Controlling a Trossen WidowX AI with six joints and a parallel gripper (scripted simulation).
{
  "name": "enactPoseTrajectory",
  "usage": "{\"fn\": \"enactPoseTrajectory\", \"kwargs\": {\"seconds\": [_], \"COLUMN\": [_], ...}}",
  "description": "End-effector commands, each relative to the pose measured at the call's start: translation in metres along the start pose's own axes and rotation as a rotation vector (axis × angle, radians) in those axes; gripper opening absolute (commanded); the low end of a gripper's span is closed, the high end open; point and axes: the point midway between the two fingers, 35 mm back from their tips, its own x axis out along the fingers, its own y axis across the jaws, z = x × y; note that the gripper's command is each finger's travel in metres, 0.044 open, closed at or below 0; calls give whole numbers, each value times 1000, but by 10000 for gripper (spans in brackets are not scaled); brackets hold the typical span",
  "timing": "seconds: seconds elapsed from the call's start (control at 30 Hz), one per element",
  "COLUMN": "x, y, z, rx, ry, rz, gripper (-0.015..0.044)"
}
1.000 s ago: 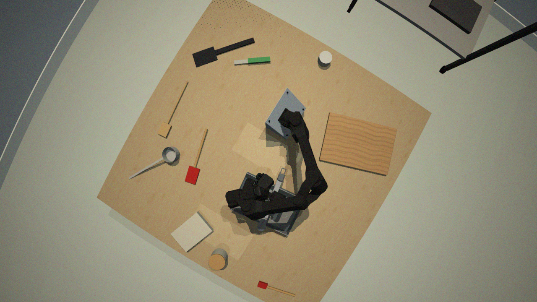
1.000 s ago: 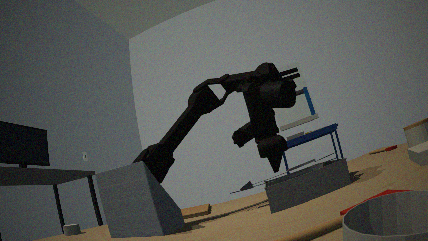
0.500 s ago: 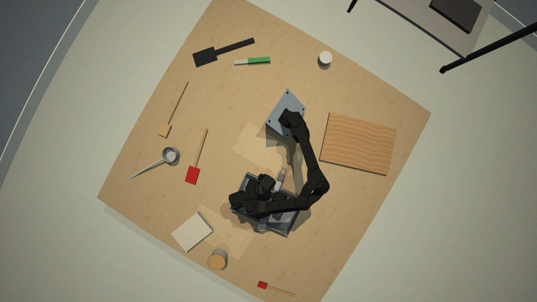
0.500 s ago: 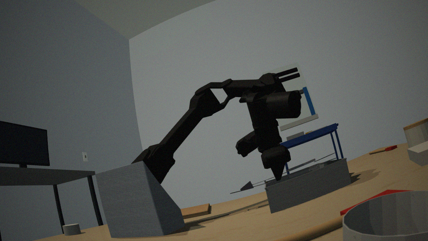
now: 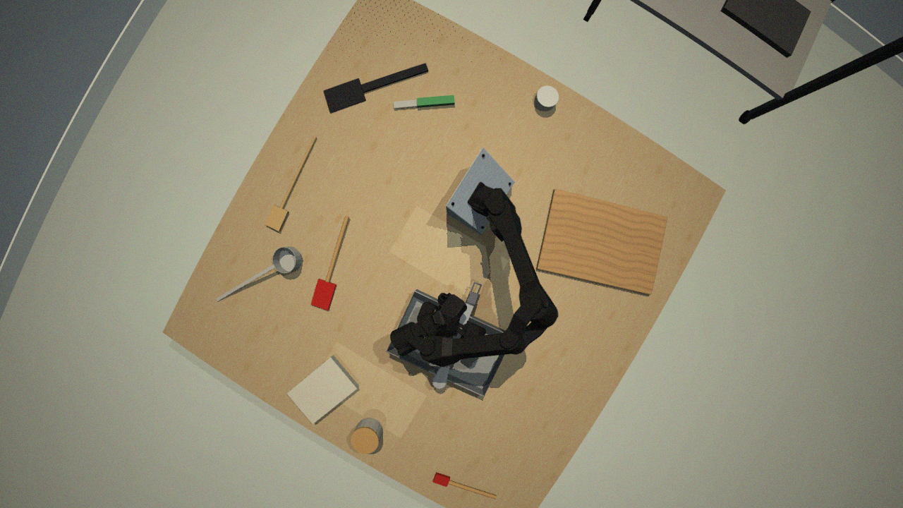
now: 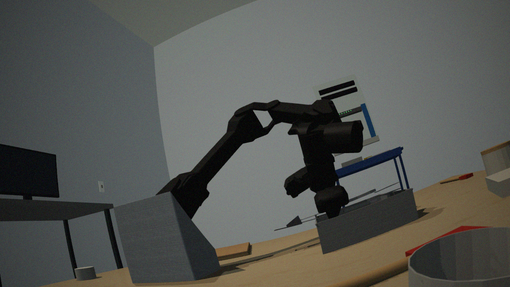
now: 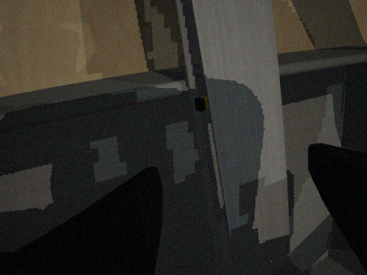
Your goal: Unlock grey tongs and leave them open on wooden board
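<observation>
— Starting from the left edge of the table (image 5: 240,353) in the top view, what's there?

— A metal scoop (image 5: 285,259) with a long handle, a pale wooden spatula (image 5: 277,217) above it, and a red-headed spatula (image 5: 324,294) just to the right. Toward the far edge lie a black spatula (image 5: 346,94) and a green-handled tool (image 5: 426,101). Along the near edge sit a cream block (image 5: 322,389) and a round tub (image 5: 366,437).

— And in the middle?

— The roasting tin (image 5: 480,379) sits there, with the arm (image 5: 523,265) folded over it. The grey tongs (image 5: 472,295) lie across the tin; one end sticks out past the rim toward the arm's base (image 5: 482,165), the other pokes out on the opposite side under the forearm.

— Has the gripper got hold of them?

— No. From the wrist view, the gripper (image 7: 240,219) is lowered into the tin with its jaws parted, one dark finger on each side of the tongs' flat grey arm (image 7: 235,56). The fingers are set partway apart and nothing is clamped between them. The side view shows the gripper (image 6: 329,208) dipping below the tin's rim (image 6: 363,210), with the tongs' pointed end (image 6: 294,221) jutting out to the left, clear of the table.

— Further right?

— The wooden board (image 5: 602,243) lies flat, well apart from the tin, beyond the arm's elbow. A small white cylinder (image 5: 547,97) stands near the far edge, and a little red spatula (image 5: 441,479) lies at the near edge.
</observation>
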Motion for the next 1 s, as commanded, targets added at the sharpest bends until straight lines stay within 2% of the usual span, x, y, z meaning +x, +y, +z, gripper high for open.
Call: {"fn": "enactPoseTrajectory", "kwargs": {"seconds": [0.0,0.4,0.63,0.93,0.97], "x": [8,25,20,20,20], "y": [-1,-3,-2,-2,-2], "z": [2,4,2,2,2], "rx": [5,-2,-9,-9,-9], "ry": [-5,-12,-8,-8,-8], "rz": [-13,-38,-30,-30,-30], "gripper": [260,260,76,16,-10]}}
